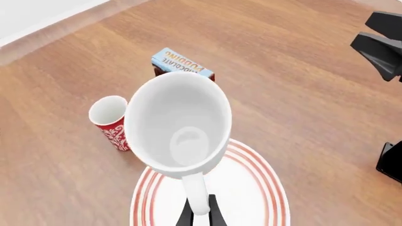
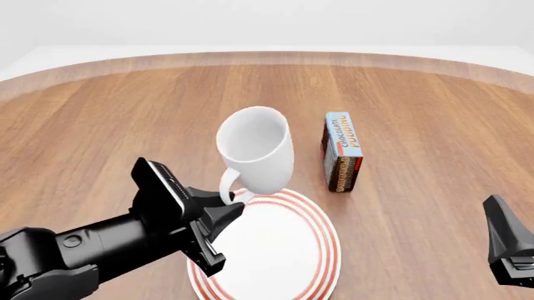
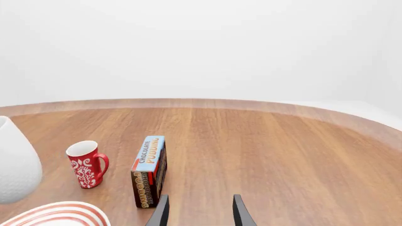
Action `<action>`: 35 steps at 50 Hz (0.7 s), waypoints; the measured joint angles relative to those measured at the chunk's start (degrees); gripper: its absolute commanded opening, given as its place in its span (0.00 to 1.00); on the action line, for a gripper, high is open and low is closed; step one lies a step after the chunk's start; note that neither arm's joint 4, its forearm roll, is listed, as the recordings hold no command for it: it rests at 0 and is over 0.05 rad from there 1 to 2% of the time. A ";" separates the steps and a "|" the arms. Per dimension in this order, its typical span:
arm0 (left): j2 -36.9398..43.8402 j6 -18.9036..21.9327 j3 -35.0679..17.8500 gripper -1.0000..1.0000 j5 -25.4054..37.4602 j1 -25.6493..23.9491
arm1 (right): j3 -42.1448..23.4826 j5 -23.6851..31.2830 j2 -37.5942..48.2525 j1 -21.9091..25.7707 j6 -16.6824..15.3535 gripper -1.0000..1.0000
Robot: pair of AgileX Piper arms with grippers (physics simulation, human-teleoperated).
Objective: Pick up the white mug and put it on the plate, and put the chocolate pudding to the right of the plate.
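While the left gripper (image 2: 224,215) clamps the white mug (image 2: 257,149) by its handle above the plate (image 2: 321,250), the right gripper (image 3: 199,213) waits open and the chocolate pudding (image 2: 342,152) is untouched.

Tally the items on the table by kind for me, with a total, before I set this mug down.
Mugs: 2, the white mug held by its handle in the left hand, and the red mug
Plates: 1, the plate
Cartons: 1, the chocolate pudding
Total: 4
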 measured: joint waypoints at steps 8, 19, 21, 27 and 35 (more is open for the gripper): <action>-0.53 -1.00 1.71 0.00 -0.16 0.27 | 0.00 -0.01 0.00 0.01 -0.02 1.00; -0.60 -2.47 3.71 0.00 -0.30 0.27 | 0.00 -0.02 0.00 0.00 -0.03 1.00; -0.52 -2.72 4.05 0.00 -0.30 0.26 | 0.00 -0.02 0.00 0.00 -0.03 1.00; -0.33 -3.39 4.94 0.00 -0.21 0.25 | 0.00 -0.02 0.00 0.01 -0.03 1.00; 0.44 -4.32 6.17 0.00 -0.67 0.08 | 0.00 -0.02 0.00 0.01 -0.02 1.00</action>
